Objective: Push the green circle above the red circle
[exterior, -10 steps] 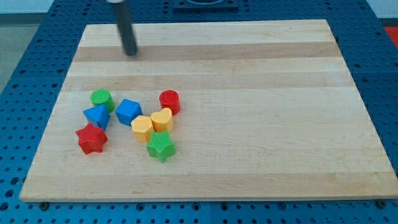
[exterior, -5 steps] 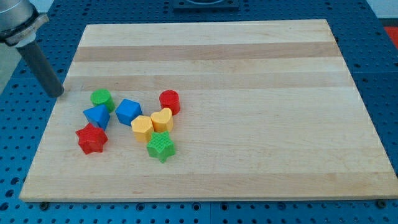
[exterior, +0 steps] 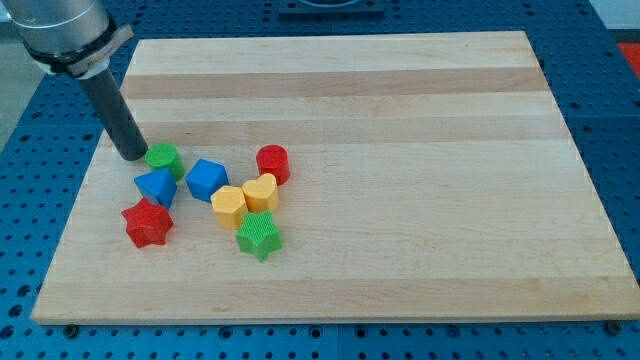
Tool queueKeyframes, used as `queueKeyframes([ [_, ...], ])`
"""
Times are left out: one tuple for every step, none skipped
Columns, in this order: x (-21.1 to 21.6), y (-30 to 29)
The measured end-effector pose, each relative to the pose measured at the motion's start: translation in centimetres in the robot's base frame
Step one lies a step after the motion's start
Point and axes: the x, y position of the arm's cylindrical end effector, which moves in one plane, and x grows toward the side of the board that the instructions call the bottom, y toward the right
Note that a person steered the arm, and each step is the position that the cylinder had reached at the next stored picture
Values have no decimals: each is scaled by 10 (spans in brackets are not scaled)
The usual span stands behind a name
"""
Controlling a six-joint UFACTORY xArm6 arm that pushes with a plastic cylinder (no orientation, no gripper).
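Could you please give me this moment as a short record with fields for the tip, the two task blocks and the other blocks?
tip: my tip is at the view's left of the green circle, close beside it
target: red circle, to the view's right of the green circle
between them: blue cube
surface: wooden board

No readable text, labels, brands, numbers or signs anywhere in view.
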Motion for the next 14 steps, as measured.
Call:
queueKeyframes([
  [28,0],
  [35,10],
  [30,49],
  [12,85],
  [-10,120],
  [-31,137],
  [-31,122],
  [-31,88],
  [-58,63],
  [-92,62],
  [-95,105],
  [-77,157],
  [-53,203],
  [-53,211],
])
